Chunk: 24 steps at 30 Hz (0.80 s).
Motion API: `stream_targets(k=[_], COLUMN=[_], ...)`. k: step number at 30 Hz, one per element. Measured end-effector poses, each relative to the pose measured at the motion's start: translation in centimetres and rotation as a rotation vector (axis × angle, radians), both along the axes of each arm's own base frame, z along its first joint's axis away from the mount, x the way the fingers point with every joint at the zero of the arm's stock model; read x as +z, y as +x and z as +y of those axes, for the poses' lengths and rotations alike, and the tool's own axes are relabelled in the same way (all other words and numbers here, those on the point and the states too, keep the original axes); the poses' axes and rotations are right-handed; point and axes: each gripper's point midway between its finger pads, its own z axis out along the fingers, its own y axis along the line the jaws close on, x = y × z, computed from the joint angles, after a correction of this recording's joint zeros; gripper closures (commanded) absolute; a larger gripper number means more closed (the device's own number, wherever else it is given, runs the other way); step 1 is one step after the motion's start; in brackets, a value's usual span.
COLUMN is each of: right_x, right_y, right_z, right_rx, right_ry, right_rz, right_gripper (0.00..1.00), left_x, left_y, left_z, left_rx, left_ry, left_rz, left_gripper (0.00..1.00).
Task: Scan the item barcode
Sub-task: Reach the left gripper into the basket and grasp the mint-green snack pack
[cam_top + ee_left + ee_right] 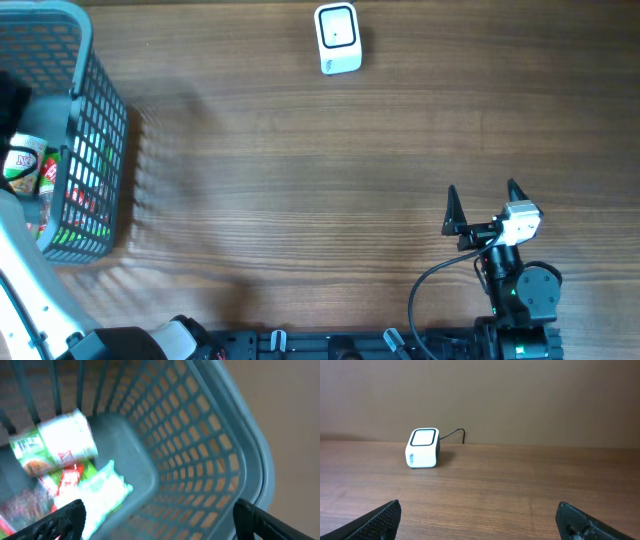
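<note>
A white-and-green labelled can [55, 442] is seen lying on its side in the grey mesh basket [210, 435], among green and red packets [102, 487], at the left edge of the bench [300, 180]. Its long axis is set roughly across the left wrist view, slightly tilted, and it lies ahead and to the left of the left hand [157, 510], which is held released above the basket with nothing between its fingers. Since the fingers' gap appears to run much the same way as the can, a turn of the wrist is likely to be called for before a grasp. The right hand [482, 190] is parked released and empty, well apart at the near right. The scanner [337, 38] is placed at the far edge, between the two arms.
</note>
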Motion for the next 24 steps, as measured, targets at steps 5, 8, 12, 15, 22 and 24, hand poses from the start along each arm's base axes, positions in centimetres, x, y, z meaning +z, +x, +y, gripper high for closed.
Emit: stream_targets(k=[5,8,12,15,22,24], right_x=[0.0,0.0,0.0,0.0,0.0,0.0], right_y=[0.0,0.0,0.0,0.0,0.0,0.0], right_z=[0.0,0.0,0.0,0.0,0.0,0.0], right_rx=[0.000,0.000,0.000,0.000,0.000,0.000], right_ry=[0.000,0.000,0.000,0.000,0.000,0.000], right_rz=[0.000,0.000,0.000,0.000,0.000,0.000], right_gripper=[0.00,0.00,0.00,0.00,0.00,0.00], left_x=[-5.9,-11.0,-17.4,-19.6,-23.1,-24.4], left_y=[1.2,1.9,1.1,0.6,-0.2,-0.6], left_z=[-0.1,1.0,1.7,2.1,1.9,1.5], left_rx=[-0.007,0.009,0.047,0.063,0.067,0.065], left_ry=[-0.103,-0.164,-0.227,-0.244,-0.296,-0.312], left_rz=[0.146,0.258,0.431,0.489,0.583,0.607], left_gripper=[0.00,0.00,0.00,0.00,0.00,0.00])
